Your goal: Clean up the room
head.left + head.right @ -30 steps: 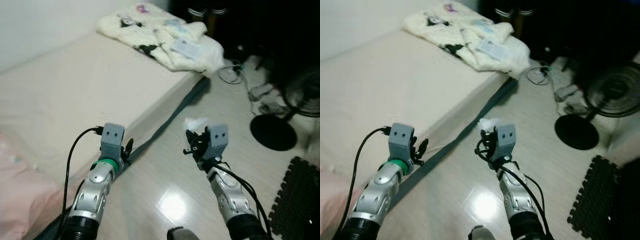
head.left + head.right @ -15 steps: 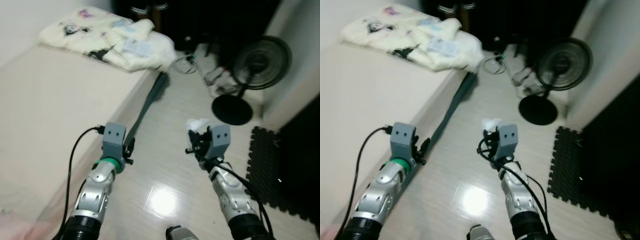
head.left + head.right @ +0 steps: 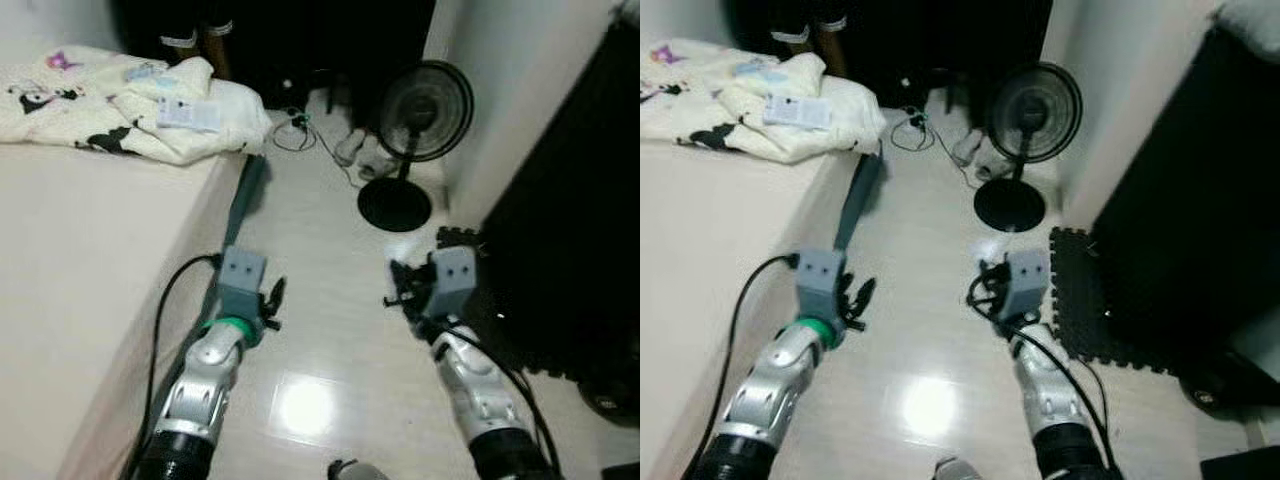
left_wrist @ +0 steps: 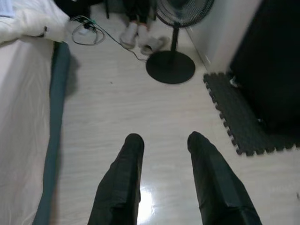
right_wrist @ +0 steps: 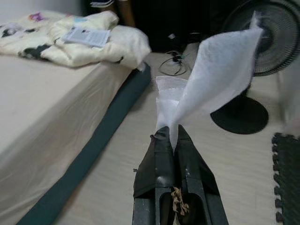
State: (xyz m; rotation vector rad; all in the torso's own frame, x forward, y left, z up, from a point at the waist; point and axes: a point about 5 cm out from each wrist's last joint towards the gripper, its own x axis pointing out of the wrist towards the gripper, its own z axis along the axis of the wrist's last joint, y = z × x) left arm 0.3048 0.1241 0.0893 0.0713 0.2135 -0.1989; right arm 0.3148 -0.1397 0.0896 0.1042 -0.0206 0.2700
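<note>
- A strip of pale wood-look floor runs between the cream-sheeted bed on the robot's left and a tall black cabinet on its right; both arms are held over this strip.
- The bed's long edge is lined by a dark teal band reaching down to the floor.
- At the far end of the strip stands a black pedestal fan on a round base, with pale slippers and a tangle of black cable just beside it.
- A black foam puzzle mat lies at the cabinet's foot, its toothed edge facing the open floor.
- The right gripper has its fingers clenched on a crumpled white tissue, which stands up above the fingertips over the floor.
- The left gripper hangs over bare floor near the bed's edge, fingers released and parted with nothing between them.
- A rumpled cream blanket with cartoon prints lies heaped on the bed's far corner, a white leaflet on top.
</note>
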